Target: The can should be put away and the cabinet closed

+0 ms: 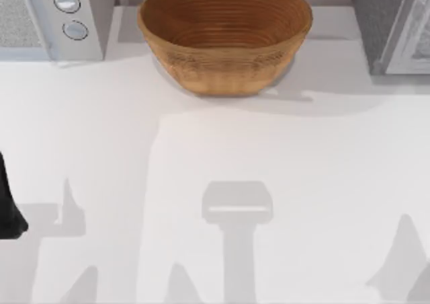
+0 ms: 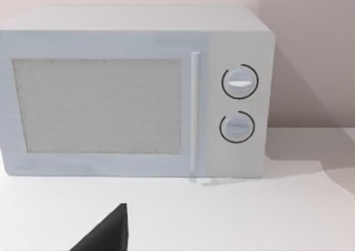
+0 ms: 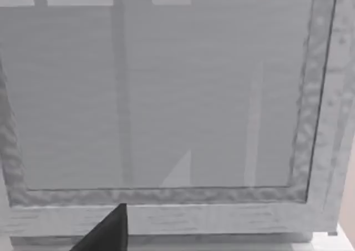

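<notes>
at the top view's left edge, low, a dark bit of the left arm (image 1: 9, 210) rests over the white desk (image 1: 222, 149); whether either tool is apart or together, i cannot tell. farther up, the wicker bowl (image 1: 225, 38) sits mid-frame, microwave (image 2: 133, 90) upper left, grey cabinet (image 1: 393, 25) upper right. i cannot locate the can, so its place relative to the tools is unknown. judging by this, nothing is grasped; the job looks done, so nothing comes next.

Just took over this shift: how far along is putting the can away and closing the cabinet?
Everything looks done. The bowl sits at the table's back, the microwave at back left, the cabinet at back right with its glass front facing the right wrist. Neither hand holds anything. Nothing is left.
</notes>
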